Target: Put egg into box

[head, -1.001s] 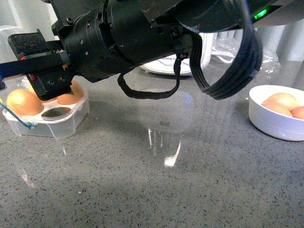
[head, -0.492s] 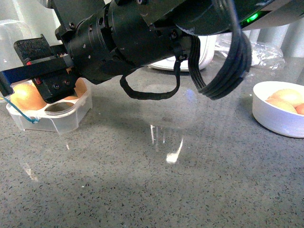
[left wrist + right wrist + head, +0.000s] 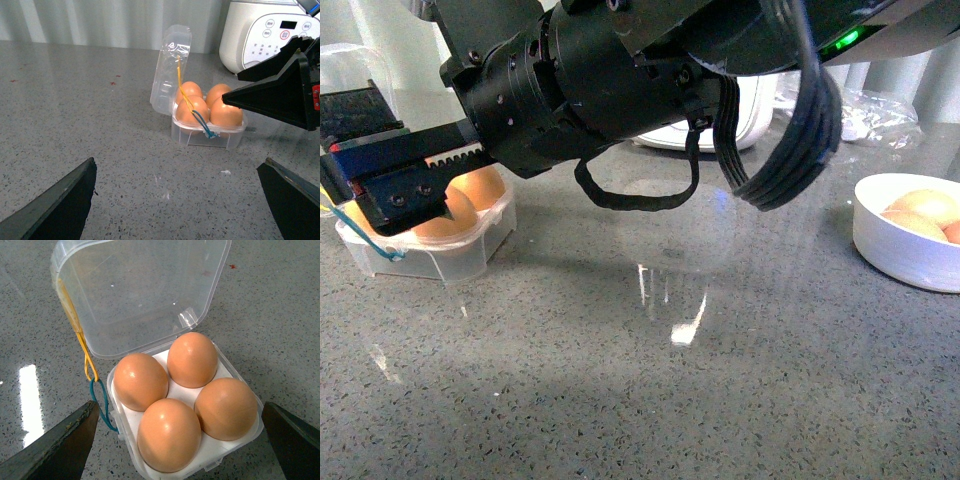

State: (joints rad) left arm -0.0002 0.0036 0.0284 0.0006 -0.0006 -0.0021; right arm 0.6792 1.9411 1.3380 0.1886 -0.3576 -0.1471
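Observation:
The box stands on the grey counter with its clear lid hinged back and the blue-yellow cord at its side. Several brown eggs fill its holes. In the front view the egg lies in the near hole of the box. My right gripper hangs open straight above the box, its fingers wide on either side and touching nothing. In the front view that right gripper partly hides the box. My left gripper is open over bare counter, short of the box.
A round white bowl holding more brown eggs sits at the right. A white cooker stands behind the box, with crumpled clear plastic at the back right. The right arm's black cable loop hangs over the counter's middle.
The right gripper's jaws have spread apart above the box. The near hole, empty a second ago, now holds an egg.

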